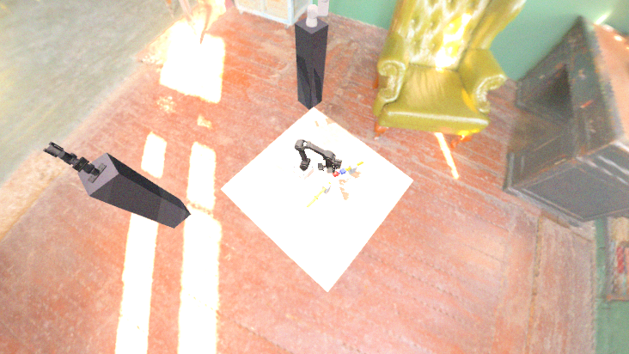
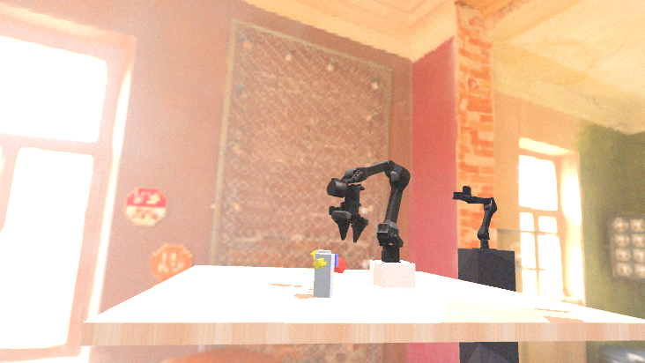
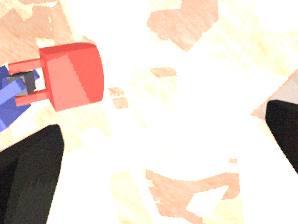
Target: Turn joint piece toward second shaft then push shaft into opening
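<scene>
The red joint piece (image 1: 335, 173) (image 2: 341, 264) (image 3: 77, 77) is hinged by two prongs to a blue yoke (image 1: 343, 171) (image 2: 336, 260) (image 3: 10, 102). Behind the yoke, the first yellow shaft (image 1: 360, 163) passes through a grey block (image 1: 352, 169). The second yellow shaft (image 1: 314, 199) lies at an angle in its own grey block (image 1: 326, 189), apart from the red piece. My gripper (image 1: 326, 168) (image 2: 349, 240) (image 3: 167, 122) is open and empty, pointing down above the table. In the wrist view the red piece lies beyond the left fingertip, not between the fingers. Its opening cannot be made out.
The white table (image 1: 327, 246) (image 2: 226, 315) carries the arm's white base (image 2: 394, 274). In the wrist view a greyish surface (image 3: 289, 101) shows at the right edge, too little to identify. Dark pedestals (image 1: 311, 65) (image 2: 486, 270) and a green armchair (image 1: 433, 96) stand off the table.
</scene>
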Motion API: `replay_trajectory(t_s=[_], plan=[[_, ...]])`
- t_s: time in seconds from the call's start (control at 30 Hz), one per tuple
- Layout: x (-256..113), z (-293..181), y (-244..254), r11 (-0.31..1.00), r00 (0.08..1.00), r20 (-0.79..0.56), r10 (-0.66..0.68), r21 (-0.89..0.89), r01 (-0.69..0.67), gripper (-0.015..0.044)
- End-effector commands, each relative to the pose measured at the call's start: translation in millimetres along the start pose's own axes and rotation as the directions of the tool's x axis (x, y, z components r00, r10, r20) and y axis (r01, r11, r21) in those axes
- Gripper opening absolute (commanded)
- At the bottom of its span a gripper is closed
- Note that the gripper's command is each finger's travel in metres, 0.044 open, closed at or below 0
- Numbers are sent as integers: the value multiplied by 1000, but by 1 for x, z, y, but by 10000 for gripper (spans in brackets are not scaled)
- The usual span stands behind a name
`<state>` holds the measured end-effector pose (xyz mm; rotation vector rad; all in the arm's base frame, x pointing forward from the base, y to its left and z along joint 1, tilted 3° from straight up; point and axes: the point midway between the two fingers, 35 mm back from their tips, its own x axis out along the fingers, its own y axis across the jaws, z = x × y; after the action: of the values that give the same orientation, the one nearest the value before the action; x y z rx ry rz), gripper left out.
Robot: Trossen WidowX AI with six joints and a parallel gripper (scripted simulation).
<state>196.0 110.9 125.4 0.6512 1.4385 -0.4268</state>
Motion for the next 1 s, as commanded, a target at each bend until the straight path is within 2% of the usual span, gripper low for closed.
replay_trajectory(t_s=[0.0,0.47,0.97], plan=[[1,0,0,989,1000,-1,20,147,-20,440],[5,0,-2,836,998,2,66,546,-56,440],[9,0,-4,504,993,6,115,861,-64,440]])
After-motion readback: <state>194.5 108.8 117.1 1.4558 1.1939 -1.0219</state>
